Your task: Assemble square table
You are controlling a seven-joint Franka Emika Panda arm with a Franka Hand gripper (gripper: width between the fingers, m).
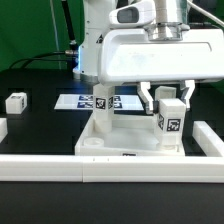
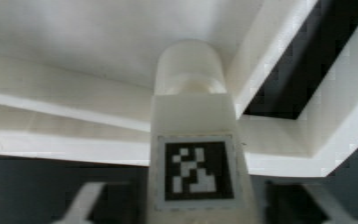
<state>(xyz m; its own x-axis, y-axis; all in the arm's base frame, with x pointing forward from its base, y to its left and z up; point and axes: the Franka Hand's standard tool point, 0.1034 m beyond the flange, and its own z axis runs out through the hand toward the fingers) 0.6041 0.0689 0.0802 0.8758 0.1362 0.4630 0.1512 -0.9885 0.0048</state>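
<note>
Wrist view: smooth white plastic leg block (image 2: 194,120).

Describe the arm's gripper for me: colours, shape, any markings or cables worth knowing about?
The gripper has a broad, boxy white housing with rounded edges. Two short white fingers project beneath it. Above sits a grey, metallic-looking round wrist flange. I can make out no markings or cables; the rest of the arm is out of frame.
</note>
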